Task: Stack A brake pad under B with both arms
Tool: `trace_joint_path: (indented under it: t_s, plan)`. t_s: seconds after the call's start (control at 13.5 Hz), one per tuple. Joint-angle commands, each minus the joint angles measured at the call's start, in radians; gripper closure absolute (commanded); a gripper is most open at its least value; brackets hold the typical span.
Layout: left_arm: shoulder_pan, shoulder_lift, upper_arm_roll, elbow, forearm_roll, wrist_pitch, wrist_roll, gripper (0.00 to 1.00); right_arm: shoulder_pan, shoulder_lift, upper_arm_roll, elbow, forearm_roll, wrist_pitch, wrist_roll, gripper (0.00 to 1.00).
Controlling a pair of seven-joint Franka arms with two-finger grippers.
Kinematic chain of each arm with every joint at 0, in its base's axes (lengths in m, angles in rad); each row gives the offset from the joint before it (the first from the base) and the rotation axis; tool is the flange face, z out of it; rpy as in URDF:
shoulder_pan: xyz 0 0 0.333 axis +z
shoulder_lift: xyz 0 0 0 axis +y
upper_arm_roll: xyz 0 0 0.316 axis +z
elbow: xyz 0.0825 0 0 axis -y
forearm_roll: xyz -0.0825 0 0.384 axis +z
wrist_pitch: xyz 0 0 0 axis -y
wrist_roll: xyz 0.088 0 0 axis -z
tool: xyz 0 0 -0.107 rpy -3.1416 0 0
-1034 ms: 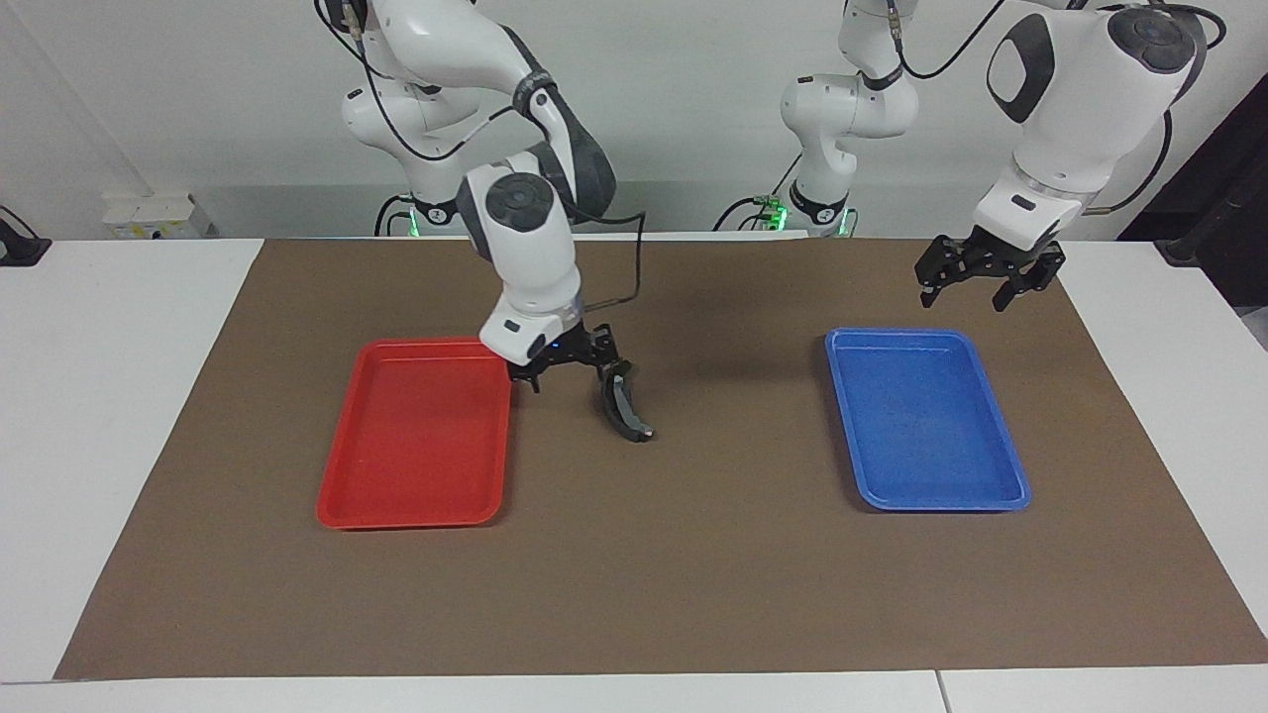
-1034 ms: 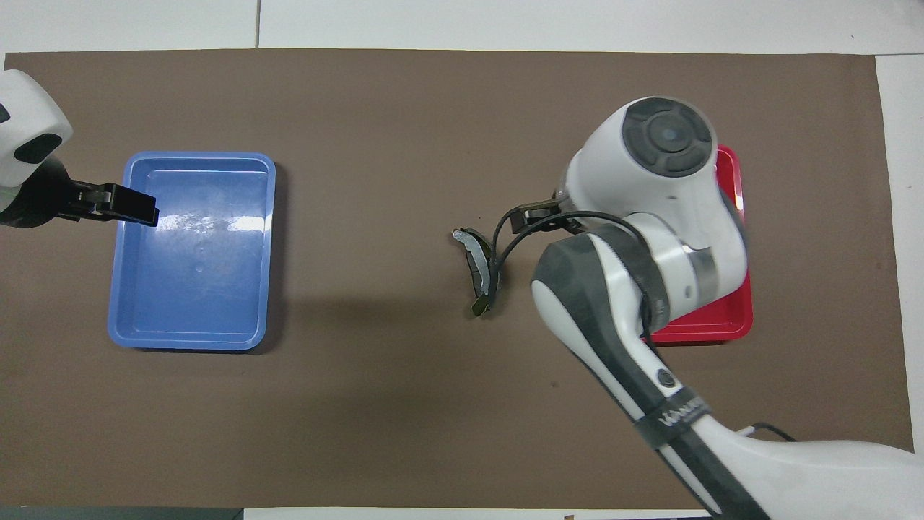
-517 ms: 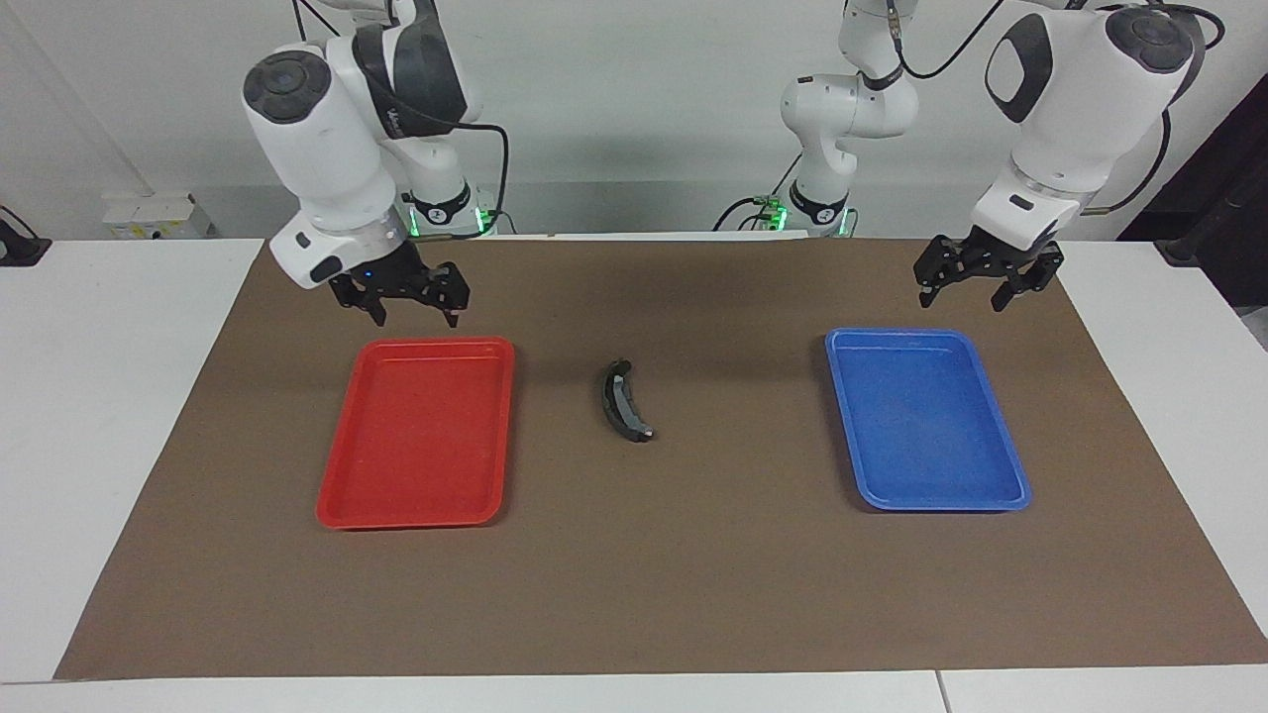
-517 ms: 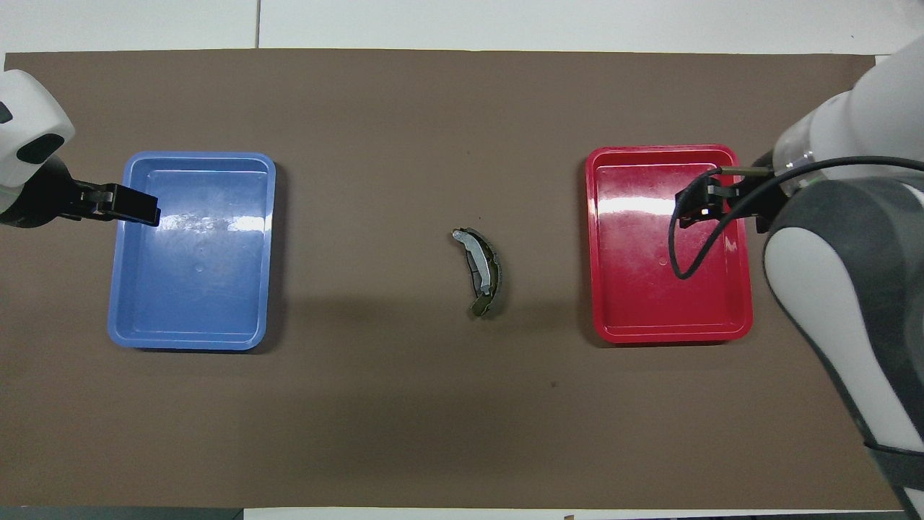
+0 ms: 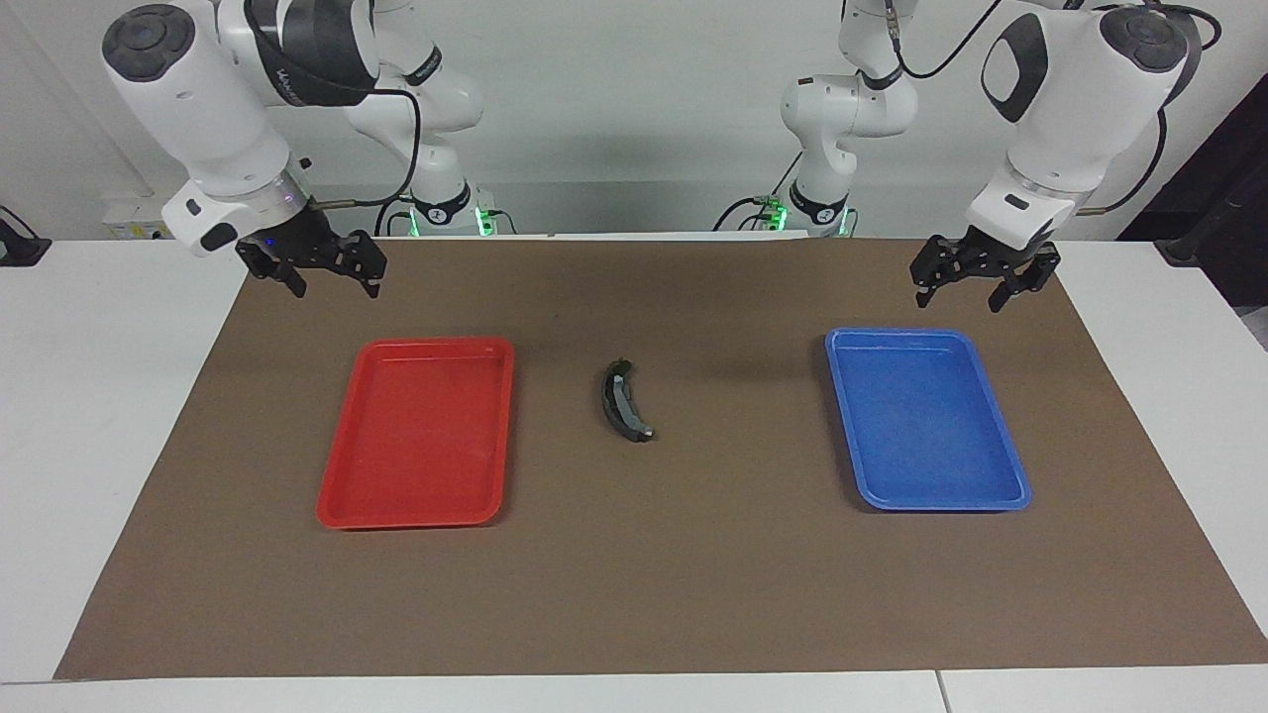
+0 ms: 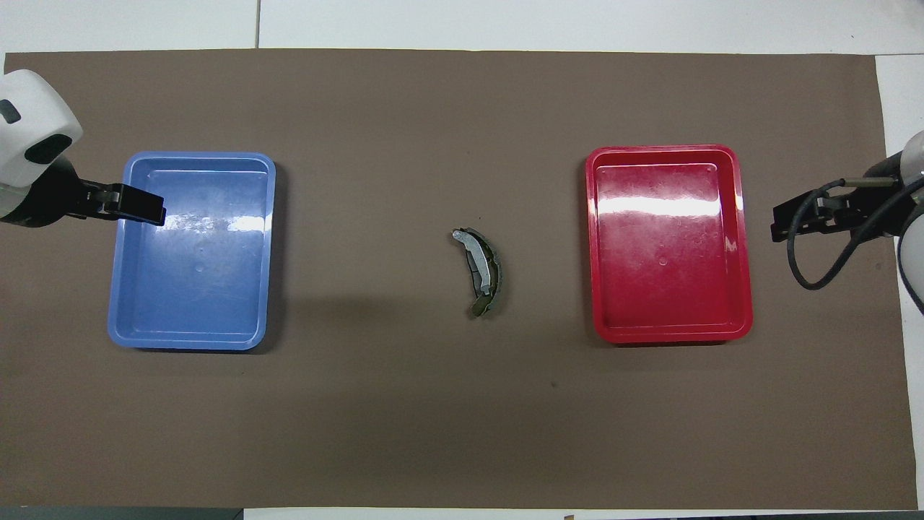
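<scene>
The long curved pad B (image 5: 623,404) lies on the brown mat (image 5: 693,555) midway between the two trays; it also shows in the overhead view (image 6: 491,273). A lighter gray strip (image 6: 471,254) runs along its inner curve; I cannot tell whether this is the short gray pad A. My right gripper (image 5: 329,274) is open, empty and raised over the middle of the mat's edge at the right arm's end, and it shows in the overhead view (image 6: 783,224). My left gripper (image 5: 976,287) is open and empty, raised beside the blue tray, and waits there (image 6: 137,209).
A red tray (image 5: 337,495) lies on the mat toward the right arm's end and a blue tray (image 5: 1001,475) toward the left arm's end; nothing lies in either. White table borders the mat.
My right gripper let go of the curved pad at the mat's middle, rose, and swung over the red tray to the middle of the mat's side edge. The pad stayed put. The left arm barely moved.
</scene>
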State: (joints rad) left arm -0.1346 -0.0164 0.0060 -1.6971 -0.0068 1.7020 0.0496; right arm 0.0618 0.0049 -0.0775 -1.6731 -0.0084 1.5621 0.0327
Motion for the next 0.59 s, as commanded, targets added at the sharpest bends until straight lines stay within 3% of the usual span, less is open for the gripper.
trace_joint_path:
  t_s: [0.0,0.52]
  plan:
    - [0.026,-0.022,-0.014,-0.030,-0.016,0.024,0.004,0.01,-0.023,-0.017,0.019,-0.014,-0.039,-0.010,-0.028,0.00]
    - [0.024,-0.019,-0.008,-0.035,-0.016,0.022,0.006,0.01,-0.045,-0.022,0.018,-0.008,-0.031,-0.016,-0.034,0.00]
